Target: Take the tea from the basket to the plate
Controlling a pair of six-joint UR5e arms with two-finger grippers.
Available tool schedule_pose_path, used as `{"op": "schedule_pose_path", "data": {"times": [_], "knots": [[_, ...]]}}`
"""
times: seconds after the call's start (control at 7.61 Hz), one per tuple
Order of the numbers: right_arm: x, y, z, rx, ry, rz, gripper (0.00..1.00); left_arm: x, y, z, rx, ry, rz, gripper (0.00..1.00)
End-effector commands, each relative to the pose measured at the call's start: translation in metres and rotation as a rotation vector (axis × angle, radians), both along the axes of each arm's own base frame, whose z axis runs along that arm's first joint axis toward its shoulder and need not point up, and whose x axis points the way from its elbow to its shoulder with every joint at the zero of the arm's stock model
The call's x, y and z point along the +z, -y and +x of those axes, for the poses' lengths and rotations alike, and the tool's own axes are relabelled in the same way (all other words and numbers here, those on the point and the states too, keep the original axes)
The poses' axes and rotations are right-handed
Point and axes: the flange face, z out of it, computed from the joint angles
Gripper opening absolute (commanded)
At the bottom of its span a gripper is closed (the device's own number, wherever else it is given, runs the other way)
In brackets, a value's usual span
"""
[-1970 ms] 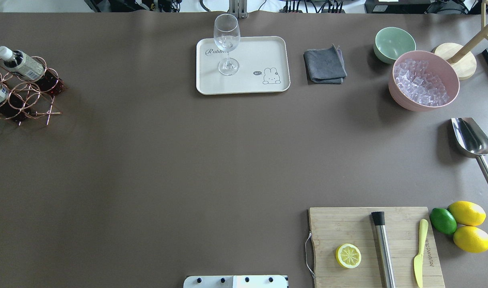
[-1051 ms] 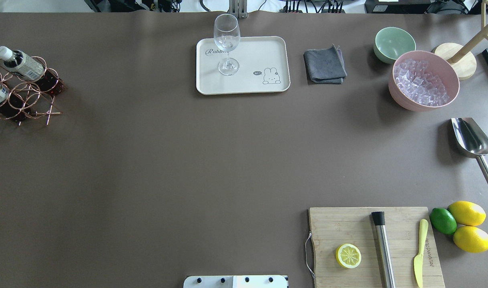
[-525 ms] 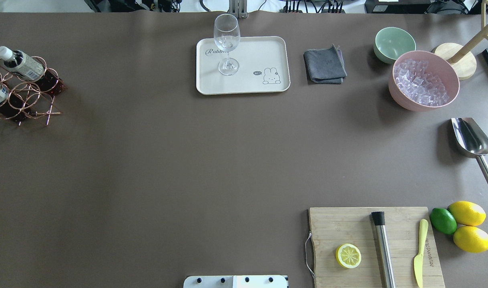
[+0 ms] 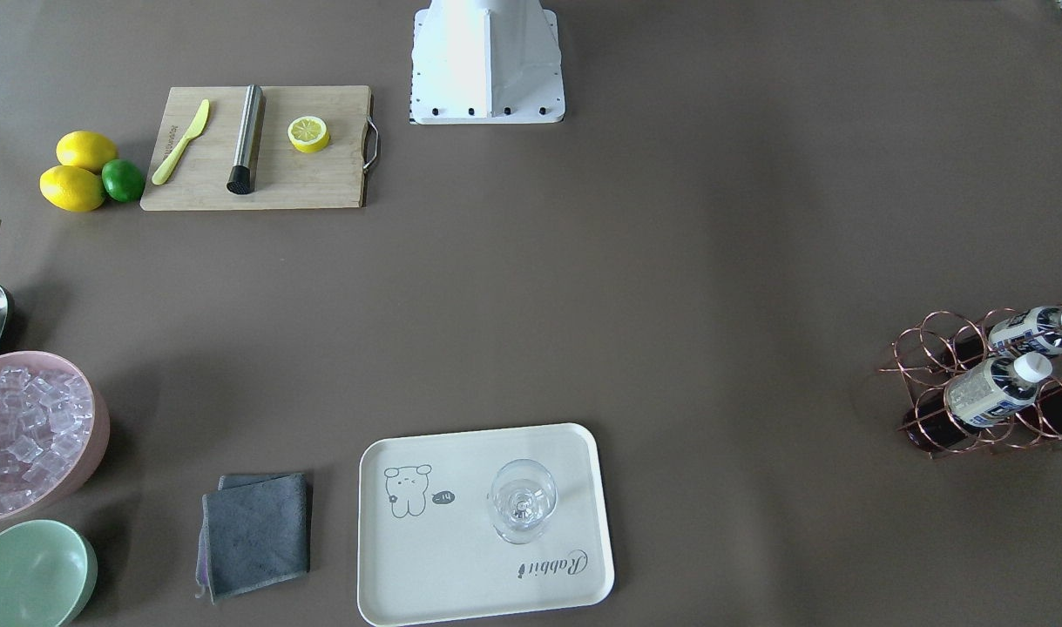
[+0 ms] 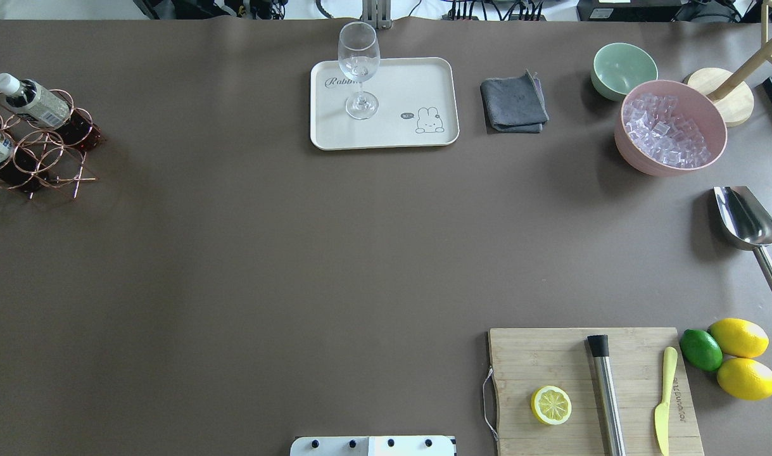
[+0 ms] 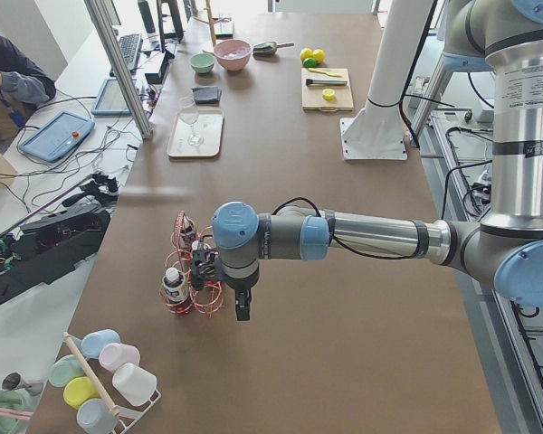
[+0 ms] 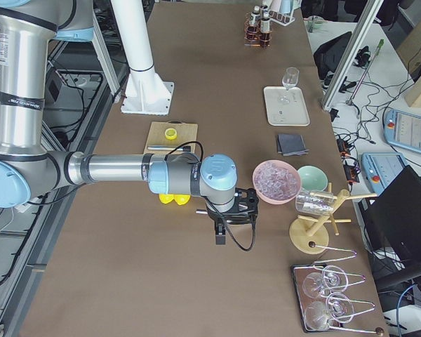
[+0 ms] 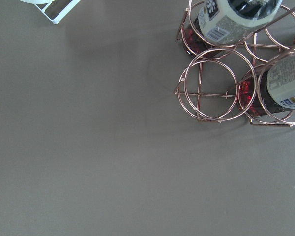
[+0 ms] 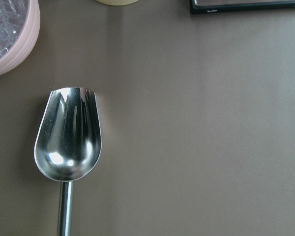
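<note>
Your plate (image 5: 417, 82), wine glass (image 5: 359, 69) on it, sits far centre; the basket (image 5: 50, 135) far left. The left gripper (image 6: 242, 309) hangs beside the basket, the right gripper (image 7: 220, 237) above the scoop (image 9: 69, 142): parted or closed, you cannot tell. The tea (image 5: 34, 102) lies in the basket's rings.

Your table (image 5: 234, 253) wears a smooth, matt brown sheet. The basket (image 8: 206, 95) is thin, copper-toned wire with a bright shine. You see the tea (image 4: 984, 392) in clear plastic, with a white cap and a printed label wrap. The plate (image 5: 417, 82) looks smooth and cream, with a low sheen. The glass (image 5: 358, 60) is clear and glossy. The cloth (image 5: 513, 104) is grey, soft, matt fabric. The board (image 5: 537, 361) shows pale wood grain. The scoop (image 9: 69, 142) is mirror-polished metal. The muddler (image 5: 607, 399) is brushed metal with a black end. The knife (image 5: 664, 405) looks like yellow plastic. The pink bowl (image 5: 639, 166) is matt, and its ice (image 5: 667, 133) is clear and glinting.
</note>
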Motion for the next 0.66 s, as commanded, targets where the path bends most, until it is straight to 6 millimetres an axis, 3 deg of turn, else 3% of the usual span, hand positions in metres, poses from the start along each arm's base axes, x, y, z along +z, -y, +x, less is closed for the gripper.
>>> {"op": "schedule_pose_path", "data": {"times": [0.0, 0.26, 0.53], "knots": [[0.0, -0.001, 0.0, 0.0, 0.0, 0.0, 1.0, -0.001, 0.001, 0.001, 0.003, 0.0, 0.004, 0.99], [-0.001, 0.0, 0.001, 0.002, 0.0, 0.001, 1.0, -0.011, 0.007, 0.001, 0.003, 0.002, 0.091, 0.99], [-0.001, 0.0, 0.001, 0.002, 0.0, 0.003, 1.0, -0.028, 0.026, 0.0, 0.133, 0.024, 0.269, 0.98]]}}
